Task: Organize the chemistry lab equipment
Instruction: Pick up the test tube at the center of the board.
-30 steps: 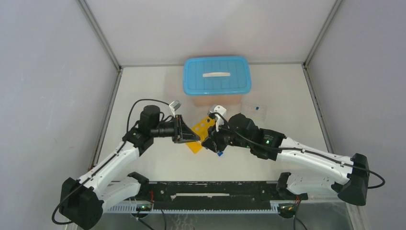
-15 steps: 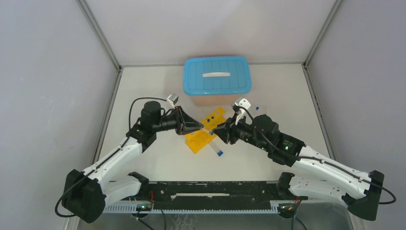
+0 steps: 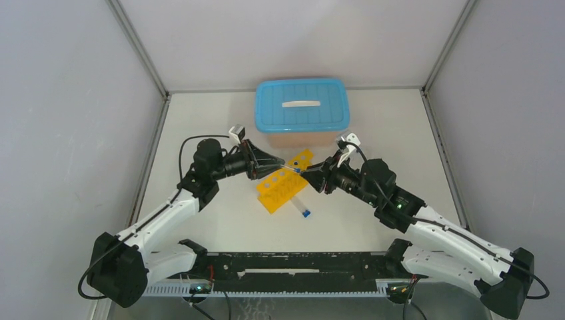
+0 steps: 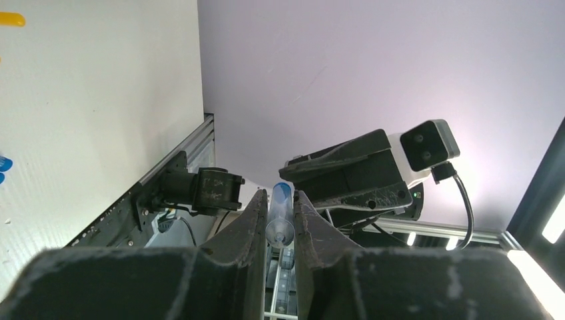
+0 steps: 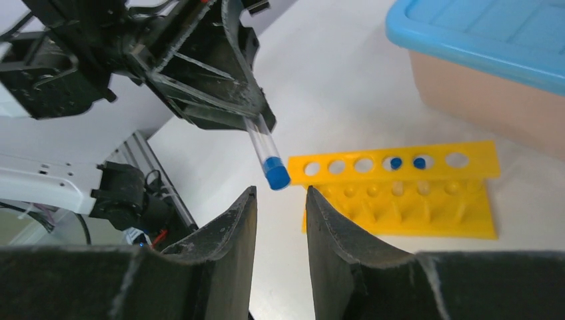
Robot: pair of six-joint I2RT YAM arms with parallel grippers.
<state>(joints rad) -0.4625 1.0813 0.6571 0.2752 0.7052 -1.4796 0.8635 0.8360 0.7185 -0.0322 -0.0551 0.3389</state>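
Note:
My left gripper (image 3: 282,164) (image 4: 280,197) is shut on a clear blue-capped tube (image 4: 280,217) (image 5: 264,150), held in the air with its cap pointing at my right gripper. My right gripper (image 3: 312,175) (image 5: 281,195) is open, its fingertips just short of the cap and not touching it. The yellow rack (image 3: 281,185) (image 5: 400,200) lies on the table below both grippers, with two blue-capped tubes (image 5: 407,162) in its holes. Two more capped tubes lie loose on the table beside the rack's near end.
A tan bin with a blue lid (image 3: 302,107) (image 5: 493,60) stands just behind the rack. The enclosure walls rise on the left, right and back. A black rail (image 3: 293,270) runs along the near edge between the arm bases.
My left gripper has carried the tube up and toward the back right. My right arm has pulled away from my left gripper, swung right, and now faces the held tube's cap.

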